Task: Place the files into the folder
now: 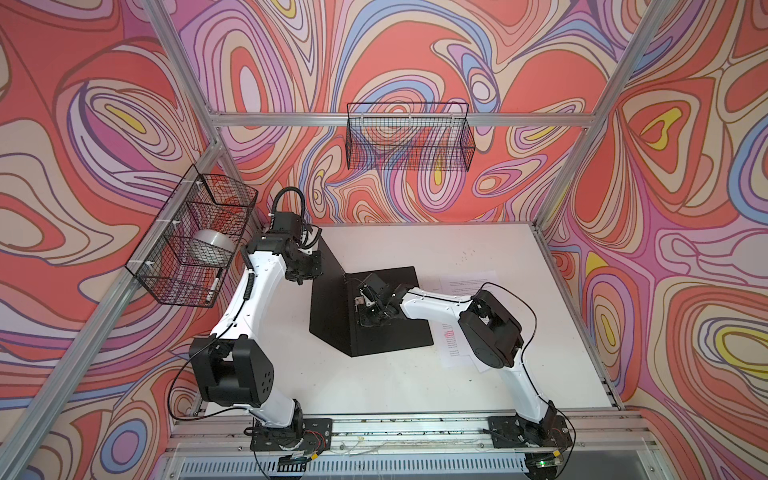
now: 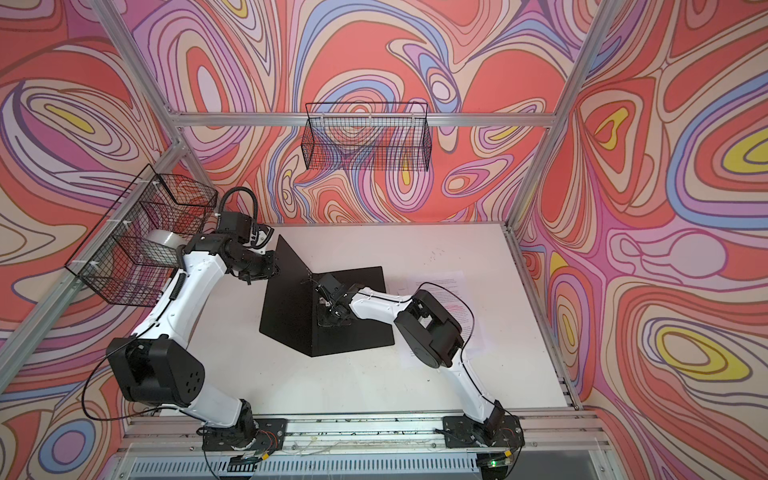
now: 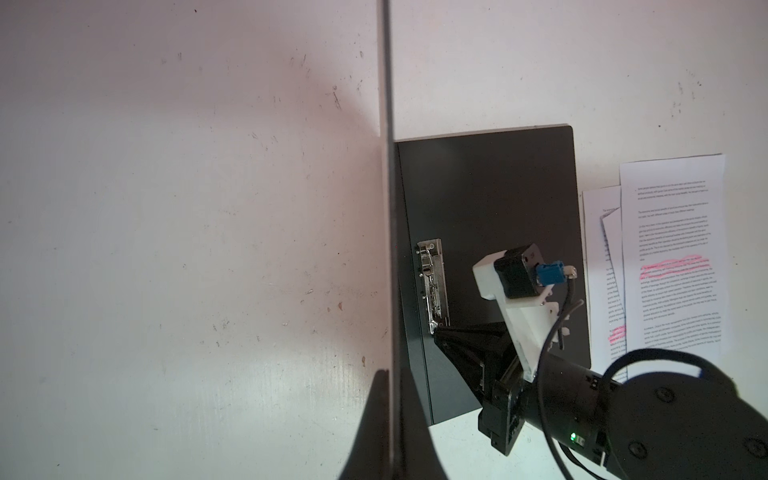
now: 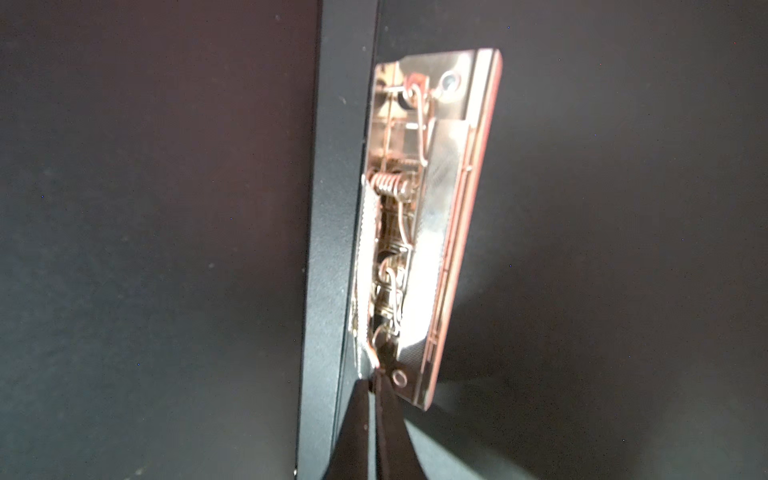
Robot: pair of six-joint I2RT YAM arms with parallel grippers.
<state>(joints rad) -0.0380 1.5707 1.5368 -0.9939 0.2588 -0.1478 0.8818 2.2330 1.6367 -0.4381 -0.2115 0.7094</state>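
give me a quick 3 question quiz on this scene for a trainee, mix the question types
1. True or false: the files are already inside the folder.
2. Fill in: the right gripper is shut at one end of the metal ____.
3. What holds the cover upright?
A. left gripper
B. right gripper
C. nothing, it stands alone

Key
1. False: they lie on the table beside the open folder.
2. clip
3. A: its fingers pinch the cover's edge.
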